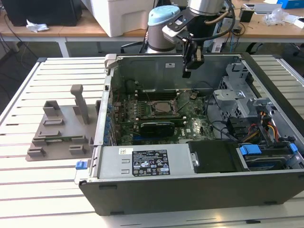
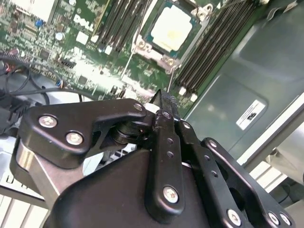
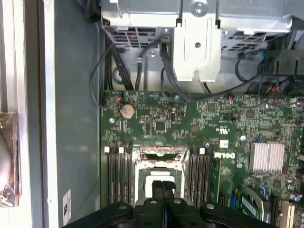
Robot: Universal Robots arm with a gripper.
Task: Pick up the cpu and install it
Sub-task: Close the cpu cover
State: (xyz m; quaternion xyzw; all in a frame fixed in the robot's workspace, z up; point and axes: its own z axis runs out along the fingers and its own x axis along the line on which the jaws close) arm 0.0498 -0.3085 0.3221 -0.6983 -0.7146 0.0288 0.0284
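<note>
One cpu (image 2: 171, 27), a pale flat square, lies seated in the metal-framed socket (image 2: 142, 45) of the green circuit board (image 3: 190, 118). It is below the hand (image 2: 164, 97) and clear of it, with open air between the fingertips and the chip. In the first wrist view the dark fingertips cover part of the cpu, but it lies off to one side, not straight under them. In the exterior view the hand (image 1: 186, 73) hangs inside the open computer case (image 1: 142, 71), with the cpu (image 1: 165, 108) lower down and a little toward the exterior view's left.

The hand is narrow: its two black fingers (image 3: 159, 190) are pressed together, and nothing shows between them.

Rows of long dark memory slots (image 2: 211, 40) run along both sides of the socket, below the hand. A black expansion card (image 1: 156, 128) lies just past the socket on the board, farther from the hand than the cpu. A round coin battery (image 3: 127, 110) and a ribbed silver heat sink (image 3: 268, 156) sit on the same board.

Outside the case, a grey plastic holder (image 1: 61, 133) stands on the slatted white desk (image 1: 42, 190). It is well apart from the hand, toward the exterior view's left.
</note>
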